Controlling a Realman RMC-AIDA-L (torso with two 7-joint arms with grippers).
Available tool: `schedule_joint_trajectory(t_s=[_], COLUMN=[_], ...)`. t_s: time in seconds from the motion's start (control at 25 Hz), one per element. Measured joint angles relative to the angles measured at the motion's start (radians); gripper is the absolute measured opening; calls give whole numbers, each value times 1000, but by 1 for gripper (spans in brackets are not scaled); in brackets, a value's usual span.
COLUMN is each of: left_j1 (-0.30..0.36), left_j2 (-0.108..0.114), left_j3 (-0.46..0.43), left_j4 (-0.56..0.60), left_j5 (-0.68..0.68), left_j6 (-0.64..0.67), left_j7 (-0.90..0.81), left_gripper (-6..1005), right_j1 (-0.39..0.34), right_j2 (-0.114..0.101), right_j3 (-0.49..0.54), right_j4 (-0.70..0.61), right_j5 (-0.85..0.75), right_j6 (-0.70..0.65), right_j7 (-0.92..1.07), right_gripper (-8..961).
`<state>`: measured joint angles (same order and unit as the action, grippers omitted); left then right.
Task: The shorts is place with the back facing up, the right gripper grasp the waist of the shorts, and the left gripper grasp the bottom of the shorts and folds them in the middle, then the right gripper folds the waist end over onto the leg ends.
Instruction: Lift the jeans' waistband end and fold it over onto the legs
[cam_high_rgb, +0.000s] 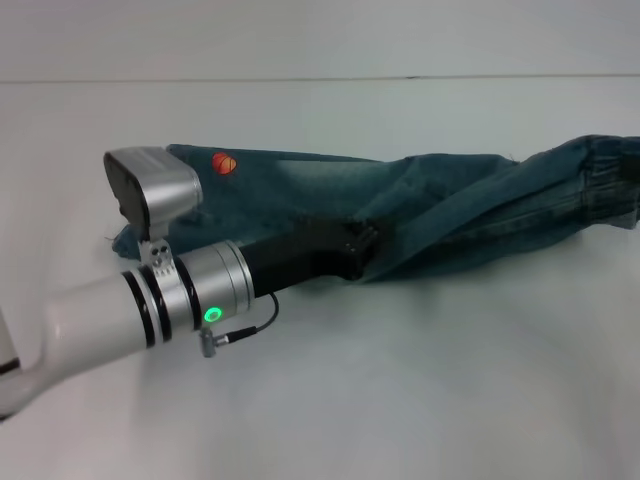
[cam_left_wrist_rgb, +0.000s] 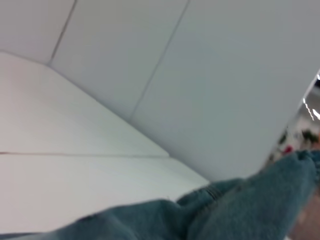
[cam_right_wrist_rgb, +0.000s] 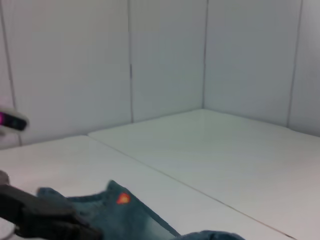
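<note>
Head view: the shorts (cam_high_rgb: 430, 215) are folded lengthwise, right end held up off the white table (cam_high_rgb: 400, 400), ruffled waist (cam_high_rgb: 605, 185) rightward, orange patch (cam_high_rgb: 225, 162) leftward. The left gripper (cam_high_rgb: 365, 243) pinches the near edge. Right wrist view: denim, patch (cam_right_wrist_rgb: 122, 199).

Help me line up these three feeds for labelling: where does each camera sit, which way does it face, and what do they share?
Head view: on the robot's head, looking forward and down at the shorts and the white table; the left gripper and its arm show.
Left wrist view: on the left wrist, low over denim, facing the wall panels; no fingers visible.
Right wrist view: on the right wrist, facing the far corner; a dark part of an arm shows at the picture's edge.
Shared: the orange basketball patch.
</note>
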<state>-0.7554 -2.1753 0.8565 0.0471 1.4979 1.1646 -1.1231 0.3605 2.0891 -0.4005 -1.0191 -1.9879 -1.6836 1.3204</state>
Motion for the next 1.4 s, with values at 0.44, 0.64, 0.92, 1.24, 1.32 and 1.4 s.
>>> schedule_joint_trajectory(t_s=[0.44, 0.64, 0.92, 1.24, 1.32, 1.4], left_j1=[-37, -48, -68, -59, -58, -56], left_j2=[0, 0, 0, 0, 0, 0], left_j3=[-255, -369, -440, -542, -577, -621], left_j4=[-264, -337, -394, -434, -456, -480], left_j5=[-10, -3, 48, 222, 269, 317], left_j6=[-33, -142, -236, -235, -231, -230], left_j7=[289, 419, 526, 526, 536, 556], left_gripper=[57, 58, 55, 55, 55, 55], right_j1=[14, 9, 13, 166, 220, 273], right_j2=[-2, -2, -13, -76, -92, -103], right_j3=[-15, -12, 9, -49, -72, -93], right_j4=[-38, -43, -43, 93, 155, 217], right_j5=[1, 2, 12, 6, 6, 6], right_j6=[-146, -208, -186, -94, -69, -42], right_j7=[72, 78, 78, 42, 17, -13], right_gripper=[46, 45, 45, 45, 46, 46])
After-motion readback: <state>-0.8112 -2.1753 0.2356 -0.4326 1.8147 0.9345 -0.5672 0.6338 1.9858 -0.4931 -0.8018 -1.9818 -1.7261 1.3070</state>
